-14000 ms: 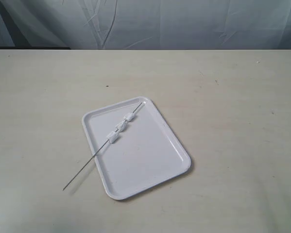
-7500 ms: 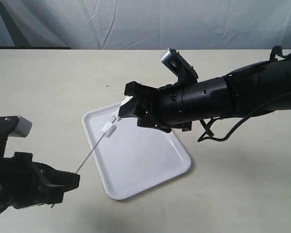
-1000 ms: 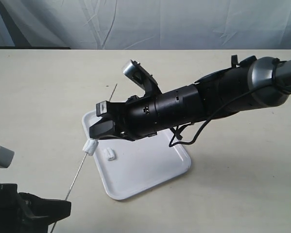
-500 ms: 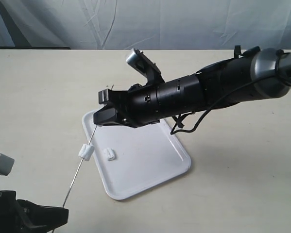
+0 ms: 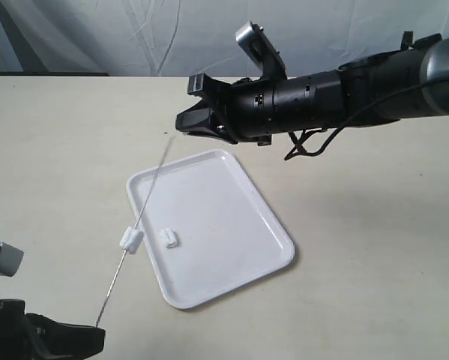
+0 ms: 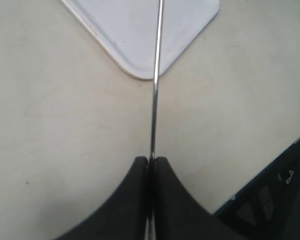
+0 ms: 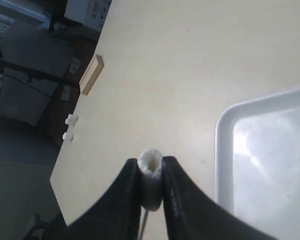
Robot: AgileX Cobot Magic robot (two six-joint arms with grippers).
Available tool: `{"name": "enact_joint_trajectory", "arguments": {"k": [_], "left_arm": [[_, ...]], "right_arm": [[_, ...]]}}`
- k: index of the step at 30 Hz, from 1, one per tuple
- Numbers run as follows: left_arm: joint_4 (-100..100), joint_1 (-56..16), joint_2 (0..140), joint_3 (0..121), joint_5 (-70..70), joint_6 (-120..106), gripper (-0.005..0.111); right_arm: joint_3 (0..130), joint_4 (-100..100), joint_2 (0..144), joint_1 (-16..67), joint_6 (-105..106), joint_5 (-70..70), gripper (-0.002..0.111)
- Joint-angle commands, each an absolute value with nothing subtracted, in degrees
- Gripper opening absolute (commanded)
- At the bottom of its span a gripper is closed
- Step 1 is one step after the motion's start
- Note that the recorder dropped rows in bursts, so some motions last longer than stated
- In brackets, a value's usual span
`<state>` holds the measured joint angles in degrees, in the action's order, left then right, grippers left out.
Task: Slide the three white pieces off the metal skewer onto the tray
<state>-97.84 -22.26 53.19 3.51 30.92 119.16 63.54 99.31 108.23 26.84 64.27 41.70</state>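
The skewer [image 5: 151, 191] slants over the left of the tray [image 5: 239, 225] — right side free.

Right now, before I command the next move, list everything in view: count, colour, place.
tray: one, glossy white, mid-table.
metal skewer: one, grey, slanting over the tray's left rim in the exterior view, running between the two grippers.
white pieces: three, white; one lying on the tray, one threaded on the skewer beside the tray's left rim, one clamped in the right gripper.
table: one, beige, under everything.
cloth backdrop: one, grey, behind the table.
left gripper: one, black, shut on the skewer's near end.
right gripper: one, black, beyond the tray's far edge, shut on a white piece.
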Motion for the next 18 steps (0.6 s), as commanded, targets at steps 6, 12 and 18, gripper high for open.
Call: {"name": "enact_joint_trajectory", "arguments": {"k": [6,12,18], "left_arm": [[-97.2,-22.5,53.4,3.1,27.4,119.7,0.0],[-95.9,-22.5,53.4,3.1,27.0,119.7,0.0],[-95.7,-22.5,53.5,4.2,25.2,119.7,0.0]], "right_arm": [[64.2,96.2,107.6,25.2,62.3,42.1,0.014],[64.2,76.7,109.5,28.9,52.3,40.8,0.014],[64.2,72.7,112.0,33.3,50.4,40.1,0.017]]}}
